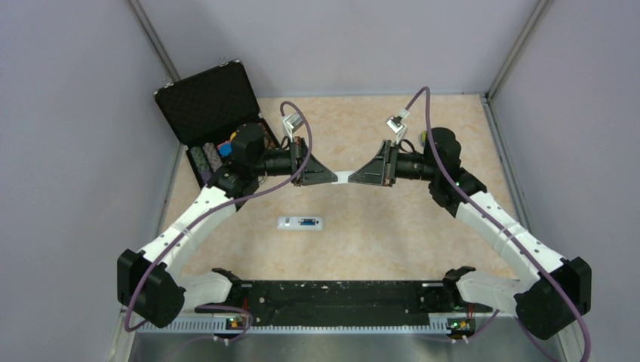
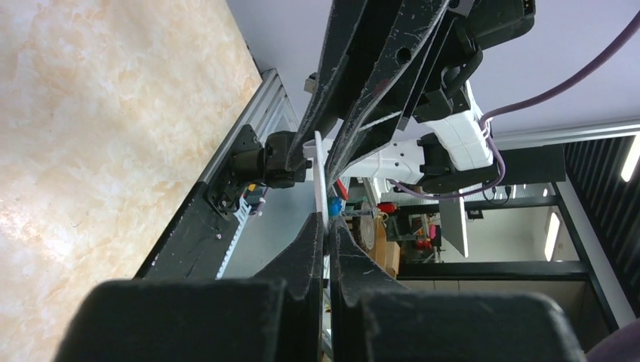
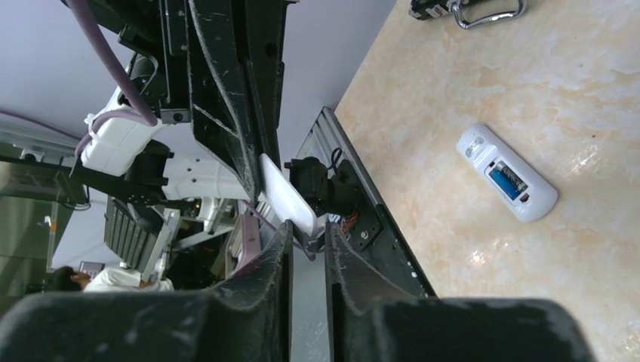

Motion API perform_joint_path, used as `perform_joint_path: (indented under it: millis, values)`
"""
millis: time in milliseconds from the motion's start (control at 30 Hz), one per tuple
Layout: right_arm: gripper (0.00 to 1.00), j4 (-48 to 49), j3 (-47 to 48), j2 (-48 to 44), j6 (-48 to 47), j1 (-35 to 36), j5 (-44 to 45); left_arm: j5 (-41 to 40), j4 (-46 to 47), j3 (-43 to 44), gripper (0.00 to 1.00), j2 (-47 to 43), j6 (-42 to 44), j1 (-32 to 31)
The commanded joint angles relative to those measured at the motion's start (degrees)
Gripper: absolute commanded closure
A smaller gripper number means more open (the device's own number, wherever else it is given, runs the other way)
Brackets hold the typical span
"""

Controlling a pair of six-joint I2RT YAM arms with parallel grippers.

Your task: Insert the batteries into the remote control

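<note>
The white remote control (image 1: 300, 223) lies flat on the table in front of both arms, back side up. Its battery compartment is open, and a blue battery (image 3: 507, 181) sits inside. Above the table, my two grippers meet tip to tip over a small white battery cover (image 1: 343, 178). My left gripper (image 2: 327, 222) is shut on the cover's thin edge (image 2: 321, 173). My right gripper (image 3: 307, 230) has its fingers closed in round the cover's other end (image 3: 285, 192), which fills the gap between the tips.
An open black case (image 1: 207, 102) stands at the back left, with colourful pieces (image 1: 211, 154) inside, just behind the left arm. The black base rail (image 1: 332, 298) runs along the near edge. Grey walls enclose the table on three sides.
</note>
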Motion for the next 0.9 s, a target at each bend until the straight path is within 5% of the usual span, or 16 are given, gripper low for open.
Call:
perform_joint_path:
  millis: [0,67,233,333,633,867]
  values:
    - [0.90,3.5,0.0,-1.1,0.7,-0.5,-0.7,0.9,3.4,0.1,1.00,-0.3,0.5,0.2]
    - [0.97,3.5,-0.3,-1.0,0.7,-0.5,-0.6,0.2,2.6,0.1,0.95,-0.4,1.1,0.6]
    - [1.00,1.7,-0.8,-1.3,0.3,-0.5,1.1,-4.5,-3.5,0.1,0.51,-1.7,5.0,2.3]
    - [1.00,0.9,-1.6,-1.2,-0.2,-0.5,3.1,-11.3,-10.5,-0.2,0.37,-3.4,9.4,3.6]
    - [1.00,2.6,-9.2,-0.2,2.9,5.6,17.7,-41.2,-26.9,-9.8,0.33,-11.1,19.4,6.6]
    - [1.00,7.4,-11.4,8.5,5.9,14.3,25.2,-49.9,-29.7,-18.0,0.35,-13.6,18.6,6.8]
